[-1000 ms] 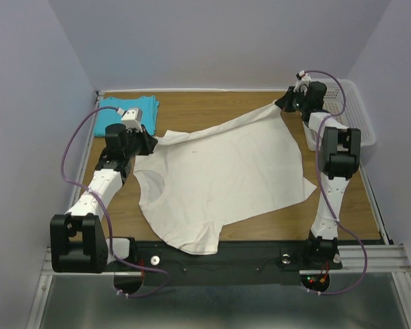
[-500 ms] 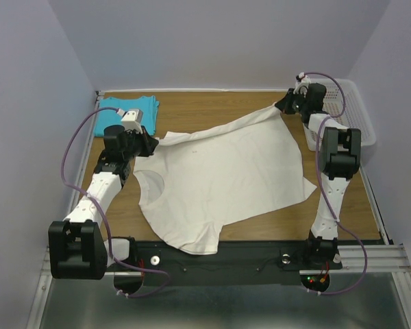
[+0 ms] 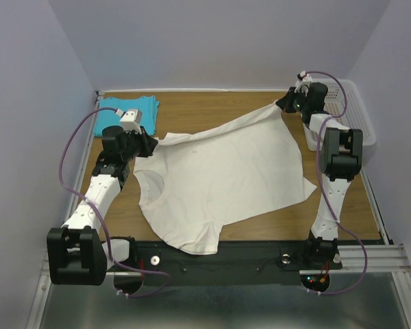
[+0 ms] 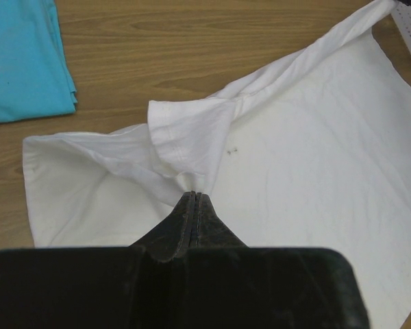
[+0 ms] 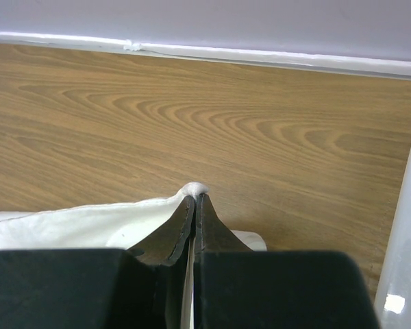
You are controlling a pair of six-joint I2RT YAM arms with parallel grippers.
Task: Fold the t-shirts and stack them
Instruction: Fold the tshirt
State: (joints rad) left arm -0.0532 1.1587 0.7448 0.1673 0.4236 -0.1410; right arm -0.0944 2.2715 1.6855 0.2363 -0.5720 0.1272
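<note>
A large cream t-shirt [image 3: 219, 178] lies spread over the middle of the table, its near hem at the front edge. My left gripper [image 3: 153, 142] is shut on the shirt's left sleeve area, and the cream t-shirt [image 4: 294, 157] bunches at the left gripper's [image 4: 194, 195] closed tips. My right gripper [image 3: 282, 105] is shut on the shirt's far right corner, lifted off the wood; a nub of the cream t-shirt [image 5: 89, 223] pokes past the right gripper's [image 5: 194, 195] tips. A folded turquoise t-shirt [image 3: 131, 110] lies at the far left, also in the left wrist view as a turquoise t-shirt [image 4: 20, 62].
A white perforated basket [image 3: 353, 116] stands at the far right edge, close beside the right arm. The back wall's white rail [image 5: 212, 53] runs along the far edge of the wooden table [image 3: 212, 110].
The left arm's elbow has swung a little toward the near edge. Both grips and the shirt stay as they were.
</note>
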